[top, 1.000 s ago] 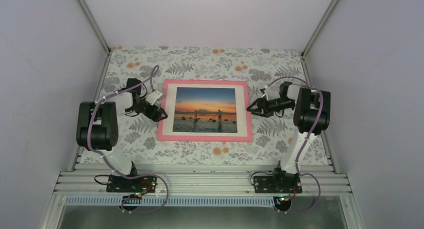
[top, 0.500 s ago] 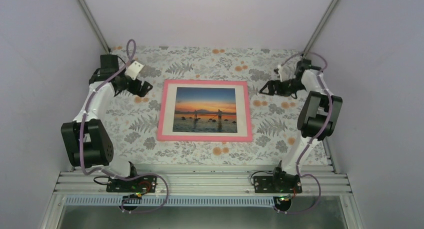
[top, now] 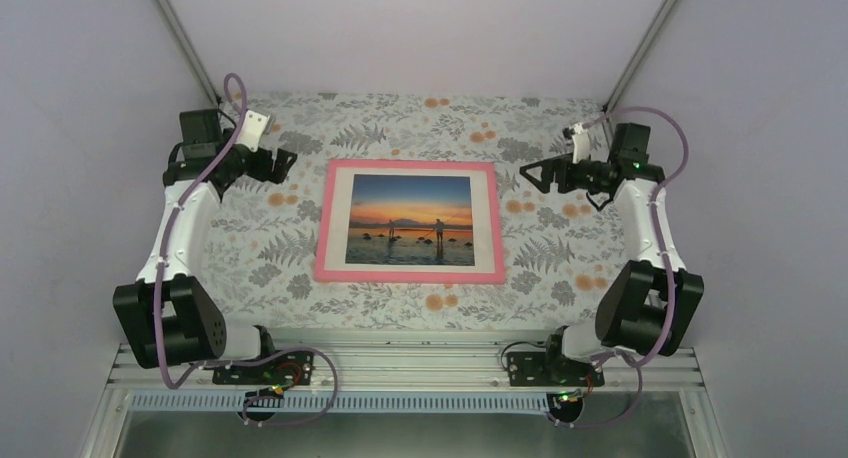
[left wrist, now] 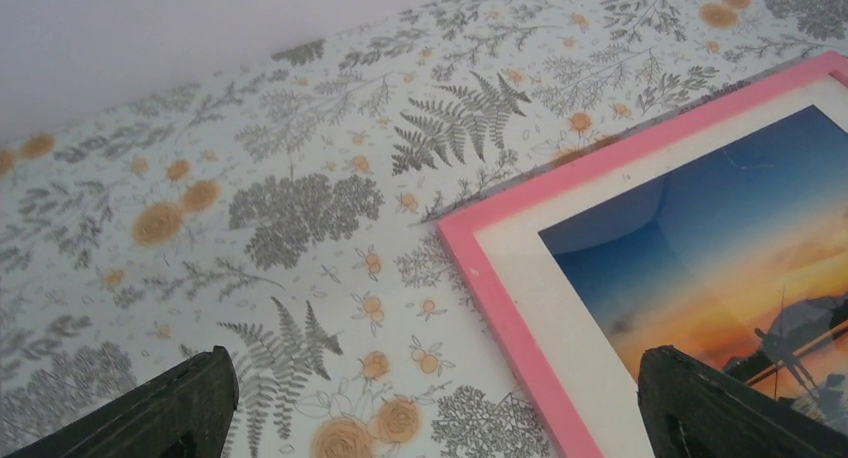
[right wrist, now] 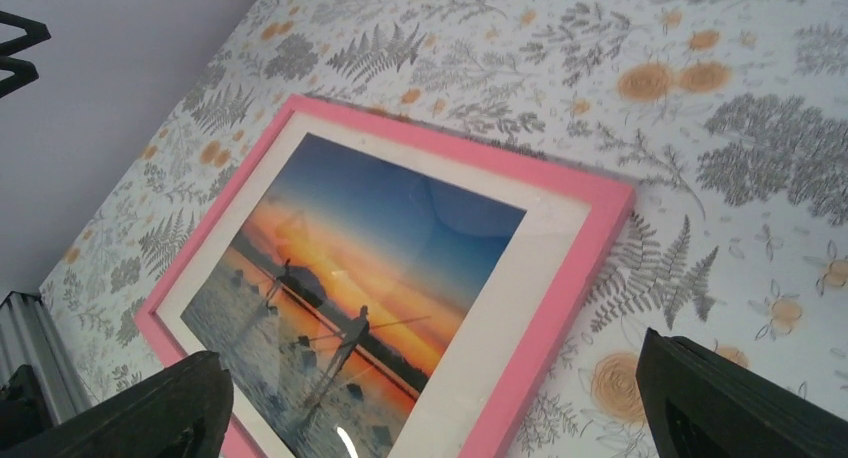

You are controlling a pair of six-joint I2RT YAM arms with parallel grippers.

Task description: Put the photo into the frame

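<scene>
Change from a second ago: the left gripper (top: pixel 283 166) and right gripper (top: pixel 533 175) were at the side edges of the frame (top: pixel 322 240); both have pulled away to the far corners of the table (top: pixel 270 268), well apart from it
Unmoved: the frame and the photo (top: pixel 410 218) lie where they did
Left pincer: released, jaws spread wide, nothing between them
Right pincer: released, jaws spread wide, nothing between them
Photo: flat in the middle of the table, inside the frame, white border showing all round
Count: one frame, one photo, two grippers
Top view only: the whole frame at once, pink on all four sides, and both arms
Left wrist view only: the frame's far-left corner close up, lying flat on the flowered surface
Right wrist view only: the far-right corner and most of the picture, with a glossy sheen across the sky and water
</scene>
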